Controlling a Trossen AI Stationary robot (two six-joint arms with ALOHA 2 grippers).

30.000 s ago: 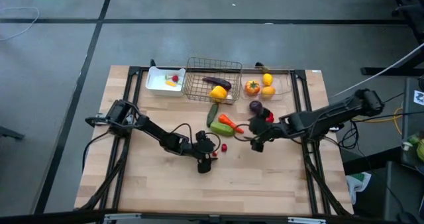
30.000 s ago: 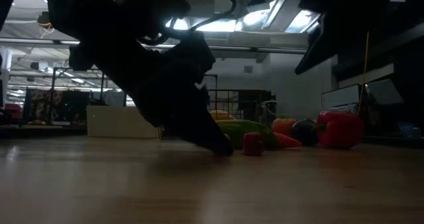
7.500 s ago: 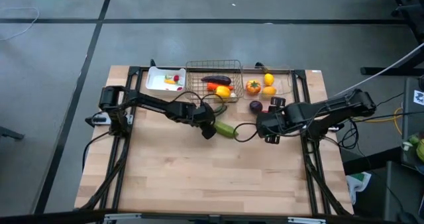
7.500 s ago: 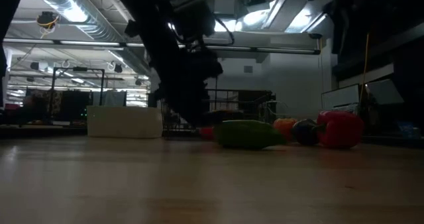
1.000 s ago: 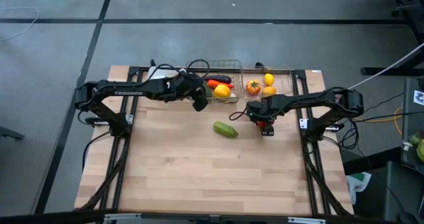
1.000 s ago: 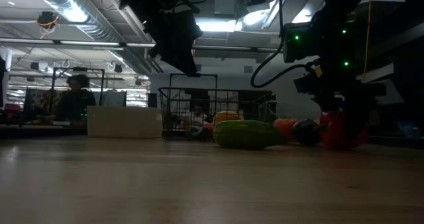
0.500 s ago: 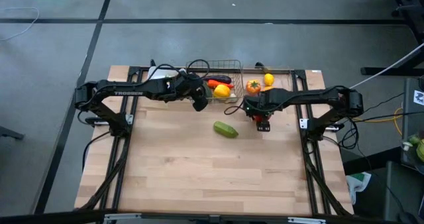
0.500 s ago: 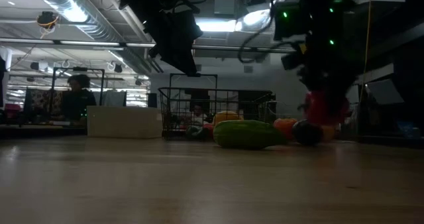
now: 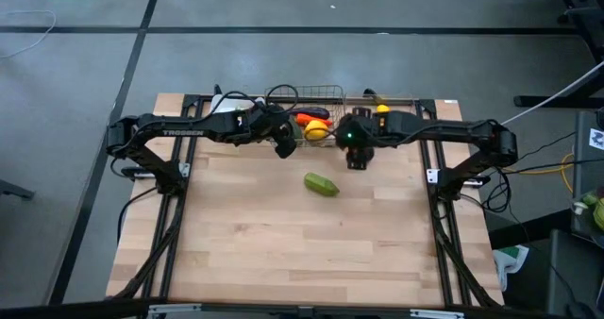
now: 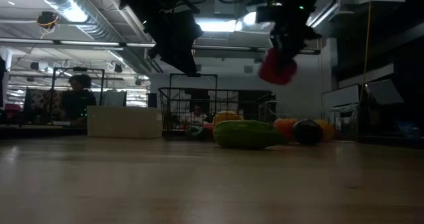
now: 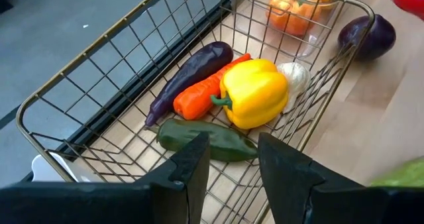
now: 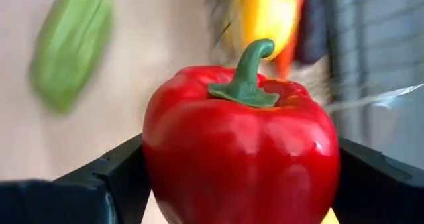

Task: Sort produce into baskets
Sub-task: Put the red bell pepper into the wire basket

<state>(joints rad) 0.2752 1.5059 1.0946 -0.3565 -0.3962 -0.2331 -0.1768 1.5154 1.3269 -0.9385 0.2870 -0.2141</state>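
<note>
My right gripper [image 9: 357, 157] is shut on a red bell pepper [image 12: 242, 151] and holds it in the air [image 10: 277, 66] near the near right corner of the brass-coloured wire basket [image 9: 304, 116]. My left gripper [image 9: 281, 149] is open and empty and hovers over the basket's near left side [image 11: 233, 171]. In the basket lie a dark eggplant [image 11: 189, 78], a carrot [image 11: 202, 95], a yellow pepper [image 11: 255, 91], a dark green vegetable [image 11: 205, 141] and a white piece [image 11: 293, 78]. A green cucumber [image 9: 321, 184] lies on its side on the table. My right gripper pinches the red pepper's body between its two fingers, one on each opposite side [image 12: 156, 164]. The fingers come from above, and the pepper hangs below them, lifted clear of the table [image 10: 277, 66]. Its green stem [image 12: 248, 68] shows between the fingers.
A purple onion [image 11: 368, 35] sits on the table by the basket's right side. The clear bin [image 9: 382, 116] holds a lemon and orange fruits. The white tray [image 9: 225, 105] is at the far left, mostly under my left arm. The table's near half is bare wood.
My right gripper has risen with the red pepper, lifting it off the table, and has gone toward the table's left and far edge, toward the wire basket. It stays shut on the pepper.
</note>
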